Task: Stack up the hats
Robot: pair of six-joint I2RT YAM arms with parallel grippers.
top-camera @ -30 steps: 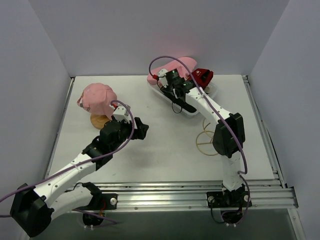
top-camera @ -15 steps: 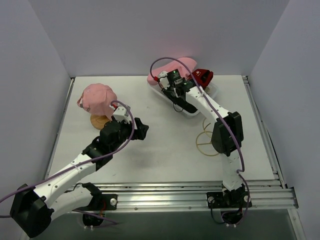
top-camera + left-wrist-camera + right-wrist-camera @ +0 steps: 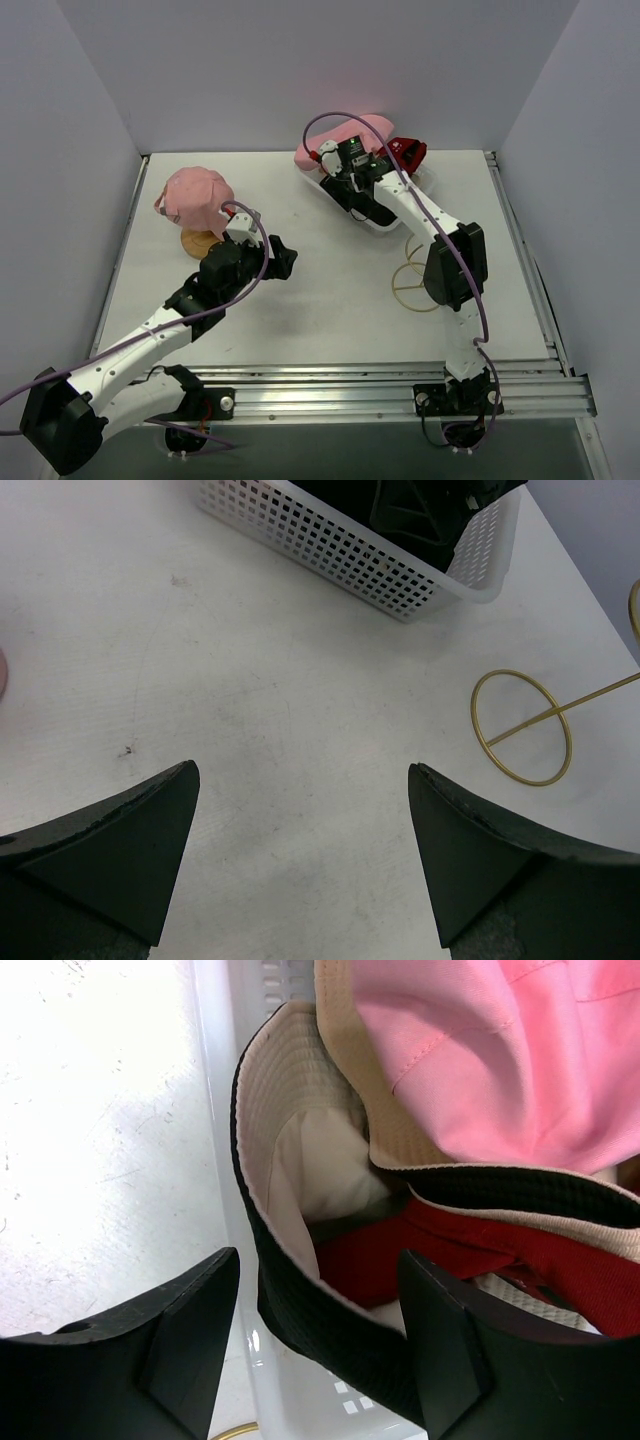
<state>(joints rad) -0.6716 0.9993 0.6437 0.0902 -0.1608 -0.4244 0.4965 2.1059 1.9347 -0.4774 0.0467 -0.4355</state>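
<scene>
Since the earlier frame, the right arm has lowered its right hand (image 3: pixel 318 1260) slightly over the white mesh basket (image 3: pixel 222 1110) and opened it wider. The left arm has not shifted.

The right hand's fingers stand wide apart and grip nothing. In the lower middle of the wrist view, the rim of the black bucket hat (image 3: pixel 300 1305), with its pale lining showing, lies between them. Whether a finger touches it I cannot tell. Beside that hat in the basket lie the red cap (image 3: pixel 420 1250), the tan bucket hat (image 3: pixel 342 1045) and, at the upper right of the frame, the pink bucket hat (image 3: pixel 480 1050) resting on the tan one.

The left hand (image 3: pixel 302 775) hangs over bare worktop (image 3: pixel 250 680) with its fingers spread and nothing held. The basket is at the top of its view, and a gold wire ring (image 3: pixel 520 727) is at the right.

At the upper left of the overhead view, the pink cap (image 3: pixel 195 195) sits on the wooden stand (image 3: pixel 198 240), well apart from the basket.
</scene>
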